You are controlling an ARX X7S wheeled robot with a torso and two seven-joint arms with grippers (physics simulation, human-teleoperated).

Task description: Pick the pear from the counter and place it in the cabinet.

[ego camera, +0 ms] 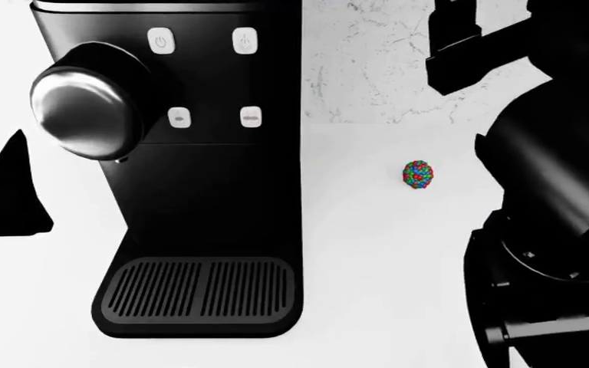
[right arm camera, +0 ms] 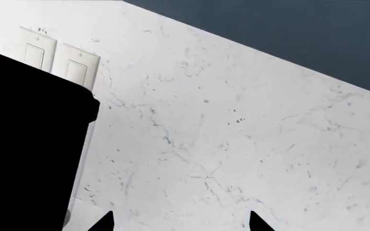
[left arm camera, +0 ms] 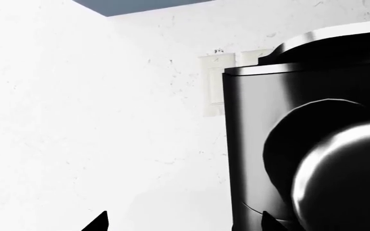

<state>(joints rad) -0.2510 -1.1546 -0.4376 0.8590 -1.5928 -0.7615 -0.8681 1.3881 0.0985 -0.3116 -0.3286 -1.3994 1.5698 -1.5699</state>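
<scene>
The pear is in none of the views. The white counter [ego camera: 376, 261] fills the head view. My left gripper [left arm camera: 183, 224] is open and empty, its two tips wide apart, facing a white wall beside the black coffee machine [left arm camera: 300, 144]. In the head view it is a dark shape at the left edge [ego camera: 8, 192]. My right gripper [right arm camera: 179, 223] is open and empty, pointing at the marbled white wall [right arm camera: 236, 144]. The right arm [ego camera: 551, 176] fills the right side of the head view.
A tall black coffee machine [ego camera: 208, 153] with a chrome knob and a drip tray stands on the counter at the left. A tiny red-blue-green speckled ball [ego camera: 419, 174] lies on the counter between the machine and my right arm. Wall switches [right arm camera: 56, 60] sit behind the machine.
</scene>
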